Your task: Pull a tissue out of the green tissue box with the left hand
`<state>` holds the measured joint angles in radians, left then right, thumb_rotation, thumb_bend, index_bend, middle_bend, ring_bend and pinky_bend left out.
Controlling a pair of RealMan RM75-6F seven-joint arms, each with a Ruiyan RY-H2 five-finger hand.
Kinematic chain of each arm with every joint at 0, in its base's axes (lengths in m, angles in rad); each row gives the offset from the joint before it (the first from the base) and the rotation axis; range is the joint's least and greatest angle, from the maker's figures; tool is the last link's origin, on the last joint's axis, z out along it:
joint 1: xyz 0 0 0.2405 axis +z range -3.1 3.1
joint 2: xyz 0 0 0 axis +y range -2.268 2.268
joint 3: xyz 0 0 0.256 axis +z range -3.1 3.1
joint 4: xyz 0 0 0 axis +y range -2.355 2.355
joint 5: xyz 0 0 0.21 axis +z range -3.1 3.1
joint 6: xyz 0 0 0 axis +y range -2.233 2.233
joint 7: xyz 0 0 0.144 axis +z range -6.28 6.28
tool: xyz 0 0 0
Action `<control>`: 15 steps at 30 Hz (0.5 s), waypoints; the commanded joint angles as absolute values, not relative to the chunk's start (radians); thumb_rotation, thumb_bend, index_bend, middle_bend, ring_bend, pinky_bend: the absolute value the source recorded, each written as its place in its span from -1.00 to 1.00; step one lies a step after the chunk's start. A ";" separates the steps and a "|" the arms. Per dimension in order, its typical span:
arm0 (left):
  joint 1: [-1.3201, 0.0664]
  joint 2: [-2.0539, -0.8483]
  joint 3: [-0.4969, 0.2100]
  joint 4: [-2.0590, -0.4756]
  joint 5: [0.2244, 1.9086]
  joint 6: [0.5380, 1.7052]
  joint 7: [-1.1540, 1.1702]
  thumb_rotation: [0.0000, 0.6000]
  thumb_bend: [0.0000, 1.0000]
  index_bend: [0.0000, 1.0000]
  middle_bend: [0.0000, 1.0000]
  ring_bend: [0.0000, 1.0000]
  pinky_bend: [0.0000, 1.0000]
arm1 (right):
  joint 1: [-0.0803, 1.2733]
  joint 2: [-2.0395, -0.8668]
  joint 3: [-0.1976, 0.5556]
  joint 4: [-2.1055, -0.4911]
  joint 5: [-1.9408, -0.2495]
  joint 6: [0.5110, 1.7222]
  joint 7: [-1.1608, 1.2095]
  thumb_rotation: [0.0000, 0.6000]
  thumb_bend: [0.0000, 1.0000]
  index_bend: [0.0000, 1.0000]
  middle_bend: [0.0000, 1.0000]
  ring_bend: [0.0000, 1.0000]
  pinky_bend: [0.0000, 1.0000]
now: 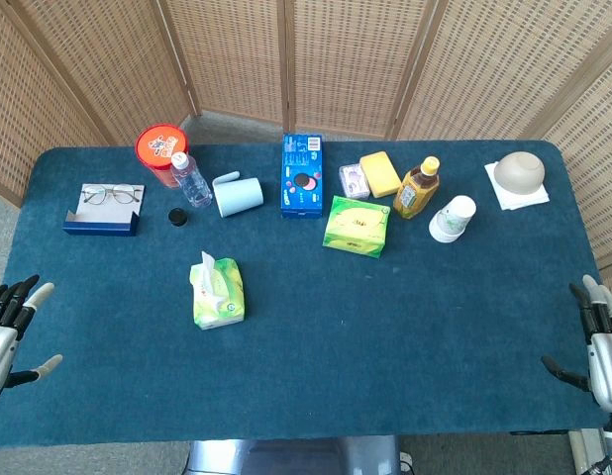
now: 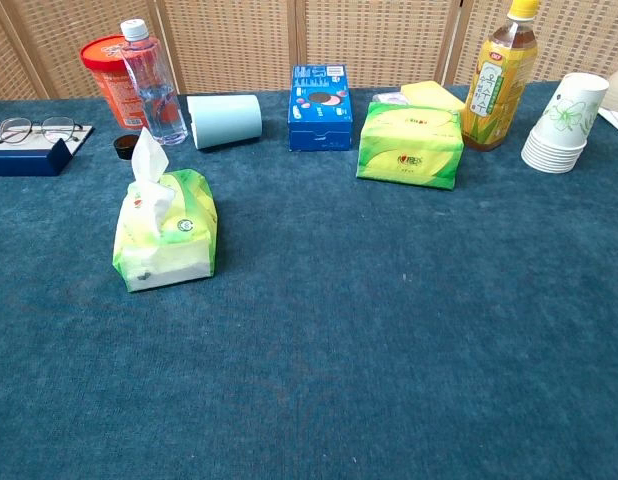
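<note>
At the far left edge of the bench (image 1: 306, 396), the left hand (image 1: 11, 332) hangs beside the blue cloth with its fingers (image 1: 19, 295) spread apart and holding nothing. Behind it, a pair of glasses (image 1: 112, 195) lies on a dark blue case (image 1: 101, 220). Next come a red tub (image 1: 159, 144), a clear water bottle (image 1: 190, 179) with a small black round thing near it, and a light blue cup (image 1: 239, 195) lying on its side. The green tissue box (image 1: 218, 295) sits alone in front of these, left of the middle, with a white tissue (image 2: 147, 162) standing up from its top. Further right are a blue carton (image 1: 302, 175), a second green pack (image 1: 357, 227), a yellow tea bottle (image 1: 417, 188) and stacked paper cups (image 1: 453, 219). The right hand (image 1: 600, 343) is at the right edge, fingers apart, empty.
</note>
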<state>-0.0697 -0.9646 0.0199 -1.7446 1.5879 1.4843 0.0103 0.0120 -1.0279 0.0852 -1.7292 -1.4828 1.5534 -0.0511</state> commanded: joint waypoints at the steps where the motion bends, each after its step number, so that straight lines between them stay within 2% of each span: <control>1: -0.070 -0.964 0.020 -1.744 1.590 1.485 0.010 1.00 -1.00 -0.85 -1.00 -1.00 -1.00 | 0.014 -1.033 0.084 -1.730 -1.481 1.549 -0.064 1.00 -1.00 -1.00 -1.00 -1.00 -1.00; 10: -0.091 -0.964 0.013 -1.756 1.595 1.461 0.021 1.00 -1.00 -0.85 -1.00 -1.00 -1.00 | 0.012 -1.032 0.080 -1.737 -1.490 1.554 -0.068 1.00 -1.00 -1.00 -1.00 -1.00 -1.00; 15: -0.173 -0.956 -0.024 -1.758 1.588 1.369 0.064 1.00 -1.00 -0.85 -1.00 -1.00 -0.95 | 0.011 -1.024 0.083 -1.739 -1.483 1.551 -0.050 1.00 -1.00 -1.00 -1.00 -1.00 -1.00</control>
<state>-0.1367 -0.9598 -0.0048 -1.7575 1.5925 1.4081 0.0404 0.0109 -1.0251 0.0821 -1.7390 -1.4842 1.5518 -0.0516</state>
